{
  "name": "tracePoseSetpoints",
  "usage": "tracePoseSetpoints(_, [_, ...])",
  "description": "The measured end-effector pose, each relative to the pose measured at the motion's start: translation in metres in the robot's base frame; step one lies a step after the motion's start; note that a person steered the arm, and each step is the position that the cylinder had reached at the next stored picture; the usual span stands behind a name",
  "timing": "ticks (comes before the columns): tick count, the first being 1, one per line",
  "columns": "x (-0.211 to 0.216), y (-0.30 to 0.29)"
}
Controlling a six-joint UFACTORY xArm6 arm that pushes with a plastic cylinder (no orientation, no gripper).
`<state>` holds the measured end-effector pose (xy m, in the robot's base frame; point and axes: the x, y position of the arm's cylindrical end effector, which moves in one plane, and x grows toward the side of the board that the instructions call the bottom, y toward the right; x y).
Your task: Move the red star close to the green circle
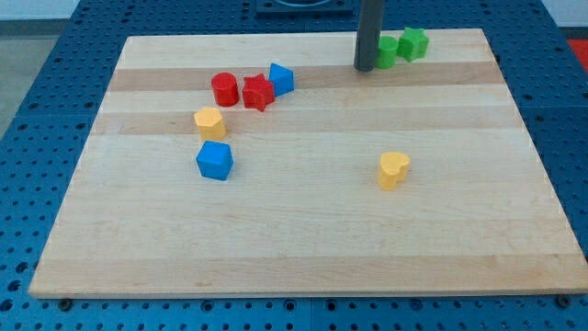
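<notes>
Fingerless, my tip [365, 67] touches the green circle [388, 51] near the board's [303, 248] top edge. Red star [258, 93] sits well left — wedged between red cylinder [225, 89] and blue block [281, 78] — with bare wood between.

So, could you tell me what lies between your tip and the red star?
In the camera view, only the blue block, touching the red star on its right; beyond it, bare board up to my tip.

Lighting: bright, even, diffuse, from overhead | Shadows: short and soft, hugging each block's base on the wooden board [303, 230]; faint one at the rod [369, 32] | Glare: mild sheen on the blue perforated table [37, 74] | Focus: sharp overall, slight softness at the view's top | Distortion: edges mildly perspective-skewed, without obvious bowing
</notes>
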<state>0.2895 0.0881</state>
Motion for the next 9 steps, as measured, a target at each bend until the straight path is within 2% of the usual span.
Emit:
tracePoseSetpoints(1, [0.032,-0.022])
tracePoseSetpoints(3, [0.084,-0.106])
tracePoseSetpoints(4, [0.091,-0.148])
tracePoseSetpoints(6, [0.091,-0.232])
tracePoseSetpoints(9, [0.047,-0.244])
